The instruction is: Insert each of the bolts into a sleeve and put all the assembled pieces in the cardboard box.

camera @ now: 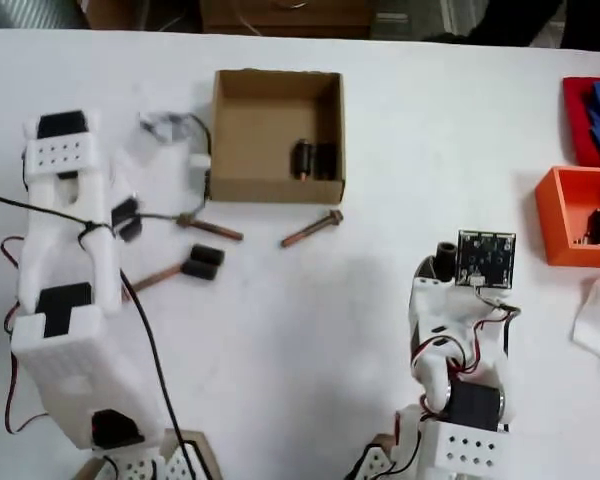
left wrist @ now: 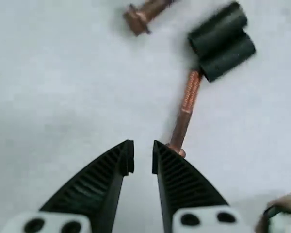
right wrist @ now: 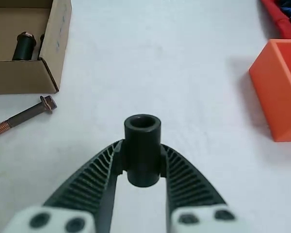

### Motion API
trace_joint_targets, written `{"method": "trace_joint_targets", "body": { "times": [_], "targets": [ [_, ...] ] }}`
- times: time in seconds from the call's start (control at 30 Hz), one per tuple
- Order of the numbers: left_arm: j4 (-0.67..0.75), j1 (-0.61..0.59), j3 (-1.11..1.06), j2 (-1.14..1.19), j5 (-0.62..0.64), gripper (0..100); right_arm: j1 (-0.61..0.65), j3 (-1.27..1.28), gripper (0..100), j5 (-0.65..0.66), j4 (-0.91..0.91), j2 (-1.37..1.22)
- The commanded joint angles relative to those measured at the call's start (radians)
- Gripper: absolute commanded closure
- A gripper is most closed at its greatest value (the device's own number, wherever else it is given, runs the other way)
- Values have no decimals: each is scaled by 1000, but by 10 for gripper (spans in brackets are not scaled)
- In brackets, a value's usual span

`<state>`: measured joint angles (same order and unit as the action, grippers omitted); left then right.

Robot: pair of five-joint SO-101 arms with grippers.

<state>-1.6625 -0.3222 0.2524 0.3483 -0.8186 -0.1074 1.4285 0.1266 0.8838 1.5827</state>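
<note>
On my feed the counter [camera: 380, 150] is plain white and the box [camera: 277, 188] unprinted brown. The bolts [camera: 312, 230] are copper, brighter along the threads. The sleeve [right wrist: 142, 148] is matte black, like the ribbed fingers [right wrist: 186, 182]. The bin [camera: 555, 230] is bright orange, the cloth [camera: 585, 115] red and blue, and the arms [camera: 65, 260] white with black motors.

Cardboard box [camera: 265, 125] far centre, loose parts on its near side.
I see two dark pieces [camera: 315, 160] inside. One bolt [camera: 312, 229] lies just outside, two more bolts [camera: 211, 228] leftward by paired sleeves [camera: 202, 262]; my right arm [camera: 450, 340] carries a black sleeve [camera: 445, 258].
</note>
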Motion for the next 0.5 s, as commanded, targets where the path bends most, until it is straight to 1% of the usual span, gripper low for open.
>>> {"method": "trace_joint_targets", "body": {
  "times": [0.0, 0.03, 0.1, 0.13, 0.17, 0.2, 0.3, 0.33, 0.43, 0.47],
  "targets": [
    [-58, 6, 87, -17, 760, 916, -5, -3, 975, -8, -1, 22],
    [-86, 6, 84, -14, 918, 916, -5, -3, 975, -8, -1, 22],
    [-109, 17, 70, -8, 1158, 916, -5, -3, 975, -8, -1, 22],
    [-107, 23, 50, -8, 1246, 915, -5, -3, 975, -8, -1, 22],
    [-103, 29, 39, -11, 1301, 914, -5, -3, 975, -8, -1, 22],
    [-103, 37, 31, -11, 1318, 914, -5, -3, 975, -8, -1, 22],
    [-78, 38, -1, -2, 1292, 904, -5, -3, 975, -8, -1, 22],
    [-77, 38, -5, 2, 1320, 890, -5, -3, 975, -8, -1, 22],
    [-110, 35, -5, 12, 1470, 832, -5, -3, 975, -8, -1, 22],
    [-118, 35, -8, 15, 1494, 814, -5, -3, 975, -8, -1, 22]
  ]
}}
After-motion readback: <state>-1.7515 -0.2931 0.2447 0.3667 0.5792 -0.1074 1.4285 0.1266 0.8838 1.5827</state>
